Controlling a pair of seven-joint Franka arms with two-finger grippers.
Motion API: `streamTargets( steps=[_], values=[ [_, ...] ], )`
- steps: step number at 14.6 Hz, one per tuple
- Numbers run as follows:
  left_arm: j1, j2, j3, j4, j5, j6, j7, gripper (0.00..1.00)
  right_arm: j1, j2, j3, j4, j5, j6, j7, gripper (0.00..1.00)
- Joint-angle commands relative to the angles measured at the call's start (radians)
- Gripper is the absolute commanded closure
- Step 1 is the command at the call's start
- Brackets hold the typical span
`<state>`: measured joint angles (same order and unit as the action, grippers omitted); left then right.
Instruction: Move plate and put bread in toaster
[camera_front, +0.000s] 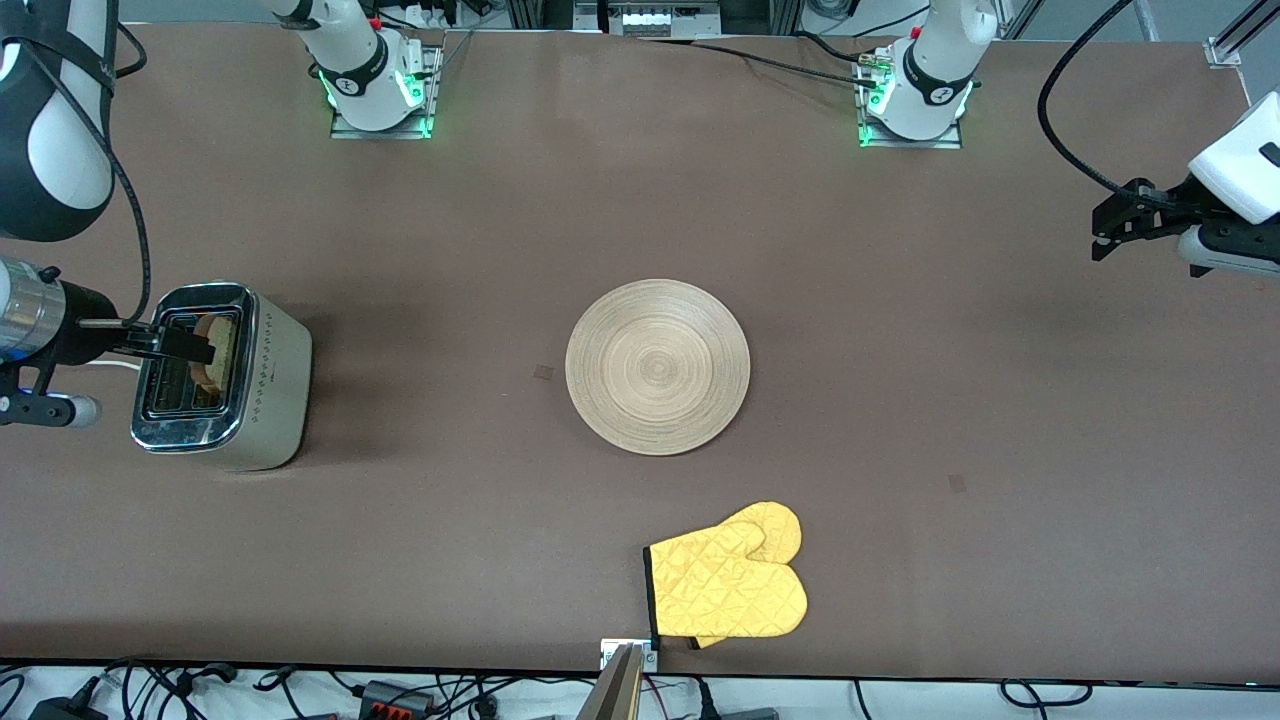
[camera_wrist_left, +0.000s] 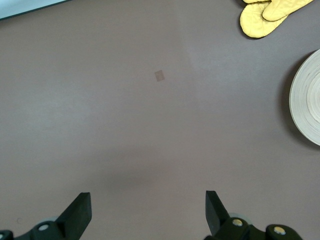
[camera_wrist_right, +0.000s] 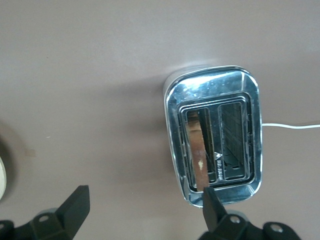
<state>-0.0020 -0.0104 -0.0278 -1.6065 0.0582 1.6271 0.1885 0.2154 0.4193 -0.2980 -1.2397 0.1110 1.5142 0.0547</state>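
Observation:
The toaster (camera_front: 225, 375) stands at the right arm's end of the table. The bread (camera_front: 212, 350) stands in the toaster slot on the side toward the plate, and its crust edge shows in the right wrist view (camera_wrist_right: 197, 150). My right gripper (camera_front: 185, 342) is open and empty well above the toaster's chrome top (camera_wrist_right: 215, 135); in its wrist view (camera_wrist_right: 144, 200) one finger overlaps the toaster's end. The bamboo plate (camera_front: 657, 367) lies bare at the table's middle. My left gripper (camera_front: 1105, 232) waits open and empty (camera_wrist_left: 147, 200) over the left arm's end of the table, with the plate's rim (camera_wrist_left: 307, 105) in its view.
A yellow oven mitt (camera_front: 730, 585) lies near the table's front edge, nearer the front camera than the plate; it also shows in the left wrist view (camera_wrist_left: 265, 15). The toaster's white cord (camera_wrist_right: 292, 126) trails off from the toaster.

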Motion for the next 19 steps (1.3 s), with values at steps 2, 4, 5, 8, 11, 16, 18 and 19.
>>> streamTargets(
  steps=[2, 4, 5, 8, 11, 16, 18, 19],
  values=[
    [0.000, -0.008, 0.000, 0.011, -0.020, -0.004, 0.025, 0.00, -0.065, -0.011, 0.028, 0.063, 0.021, -0.002, -0.020, 0.00],
    [0.000, -0.005, 0.000, 0.011, -0.020, -0.004, 0.025, 0.00, -0.149, -0.019, 0.113, 0.068, 0.015, 0.020, -0.036, 0.00],
    [0.000, -0.002, 0.000, 0.013, -0.020, -0.004, 0.025, 0.00, -0.200, -0.028, 0.170, 0.065, 0.007, 0.029, -0.036, 0.00],
    [0.000, -0.002, 0.000, 0.013, -0.021, -0.004, 0.025, 0.00, -0.269, -0.045, 0.250, 0.046, -0.048, 0.043, -0.036, 0.00],
    [0.000, -0.002, 0.000, 0.014, -0.020, -0.004, 0.025, 0.00, -0.329, -0.109, 0.315, -0.065, -0.074, 0.109, -0.039, 0.00],
    [0.000, 0.000, 0.000, 0.017, -0.037, -0.009, 0.025, 0.00, -0.275, -0.122, 0.281, -0.072, -0.111, 0.103, -0.056, 0.00],
    [0.000, 0.001, 0.000, 0.019, -0.037, -0.009, 0.025, 0.00, -0.254, -0.132, 0.263, -0.084, -0.110, 0.104, -0.072, 0.00],
    [0.002, 0.000, 0.000, 0.019, -0.037, -0.009, 0.025, 0.00, -0.252, -0.135, 0.263, -0.086, -0.111, 0.104, -0.073, 0.00]
  ],
)
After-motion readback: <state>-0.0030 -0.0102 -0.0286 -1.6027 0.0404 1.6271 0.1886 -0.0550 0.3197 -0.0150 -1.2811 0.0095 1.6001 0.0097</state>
